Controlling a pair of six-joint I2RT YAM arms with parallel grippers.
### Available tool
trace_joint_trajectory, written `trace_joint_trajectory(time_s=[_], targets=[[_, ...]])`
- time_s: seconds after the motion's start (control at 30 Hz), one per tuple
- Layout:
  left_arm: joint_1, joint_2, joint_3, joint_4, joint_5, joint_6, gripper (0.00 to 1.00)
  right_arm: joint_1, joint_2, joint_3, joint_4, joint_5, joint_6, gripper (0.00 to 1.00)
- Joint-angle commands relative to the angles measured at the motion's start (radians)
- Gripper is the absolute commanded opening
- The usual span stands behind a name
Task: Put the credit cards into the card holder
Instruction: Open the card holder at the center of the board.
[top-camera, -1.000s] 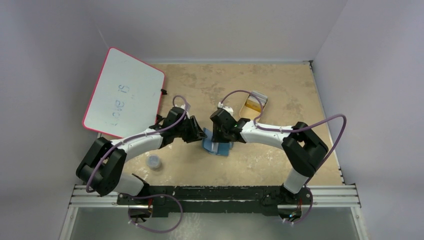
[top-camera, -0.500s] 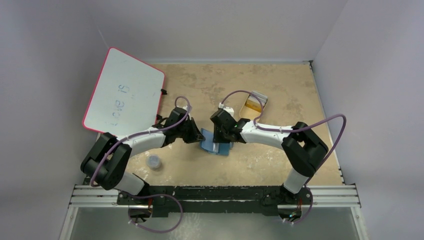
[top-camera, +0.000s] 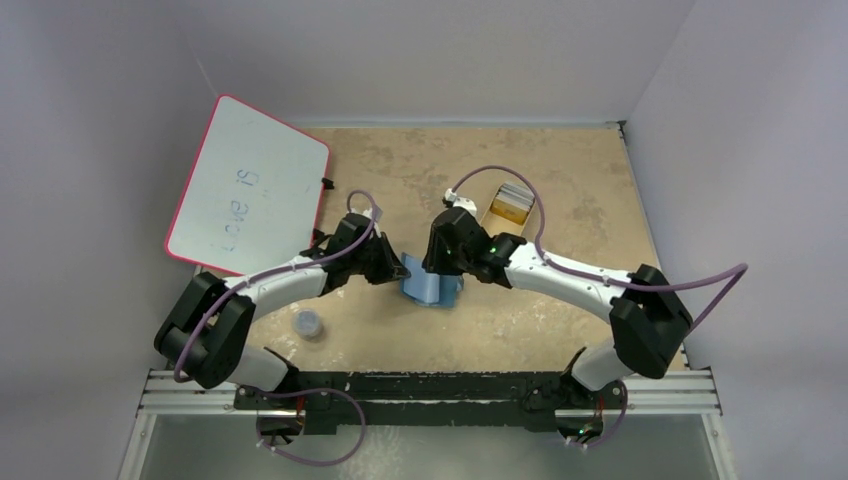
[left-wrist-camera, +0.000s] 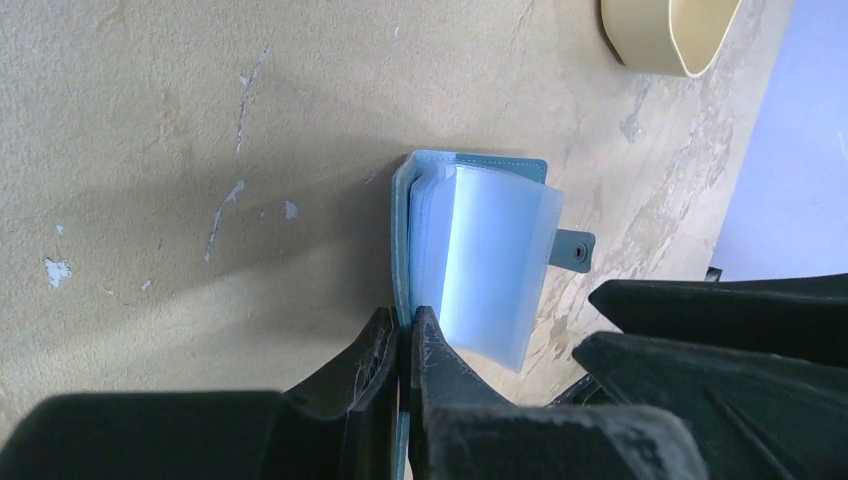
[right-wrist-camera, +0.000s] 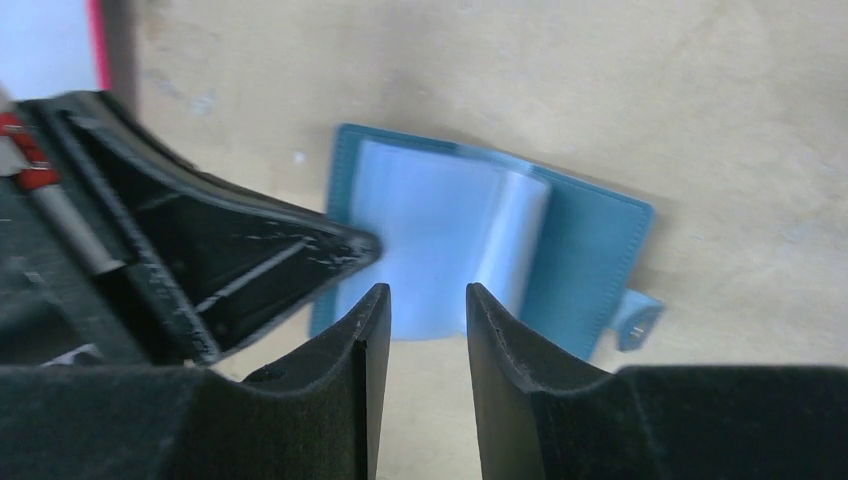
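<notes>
The card holder (top-camera: 428, 289) lies open in the middle of the table, teal-blue with clear pockets fanned up (left-wrist-camera: 495, 262). My left gripper (top-camera: 398, 270) is shut on its left cover (left-wrist-camera: 404, 330). My right gripper (top-camera: 443, 275) hangs open and empty just above the pockets (right-wrist-camera: 418, 300); the holder (right-wrist-camera: 585, 250) shows beyond its fingertips. The credit cards sit in a beige tray (top-camera: 492, 203) behind the right gripper: an orange one (top-camera: 508, 213) and several grey ones (top-camera: 516, 192). I cannot tell whether any card is in the pockets.
A pink-rimmed whiteboard (top-camera: 248, 185) leans at the back left. A small clear cup (top-camera: 308, 323) stands near the left arm's base. The beige tray's end shows in the left wrist view (left-wrist-camera: 665, 40). Walls close in the table on three sides.
The right arm's elbow has swung out to the right and its wrist has turned and lifted over the card holder. A pale patch at the holder's near edge no longer shows. The left gripper keeps its hold.
</notes>
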Motion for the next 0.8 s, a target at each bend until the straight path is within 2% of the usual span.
trace_joint_trajectory(time_s=[0.0, 0.23, 0.43, 0.63, 0.7, 0.77], targets=[[-0.006, -0.02, 0.042, 0.035, 0.001, -0.012, 0.0, 0.008, 0.002, 0.002, 0.142, -0.085, 0.014, 0.36], [-0.009, -0.025, 0.024, 0.049, -0.008, -0.022, 0.0, 0.006, 0.099, -0.022, 0.175, -0.145, 0.06, 0.36], [-0.009, 0.001, -0.002, 0.023, -0.052, 0.015, 0.0, 0.006, 0.157, -0.021, 0.097, -0.049, 0.018, 0.37], [-0.009, 0.04, -0.009, 0.032, -0.077, 0.019, 0.0, 0.004, 0.182, -0.021, 0.076, -0.029, 0.019, 0.38], [-0.009, 0.043, -0.013, 0.038, -0.073, 0.015, 0.04, 0.005, 0.194, -0.011, 0.061, -0.01, 0.02, 0.42], [-0.009, 0.037, -0.012, 0.031, -0.083, 0.016, 0.11, 0.004, 0.207, 0.001, 0.046, 0.005, 0.02, 0.44]])
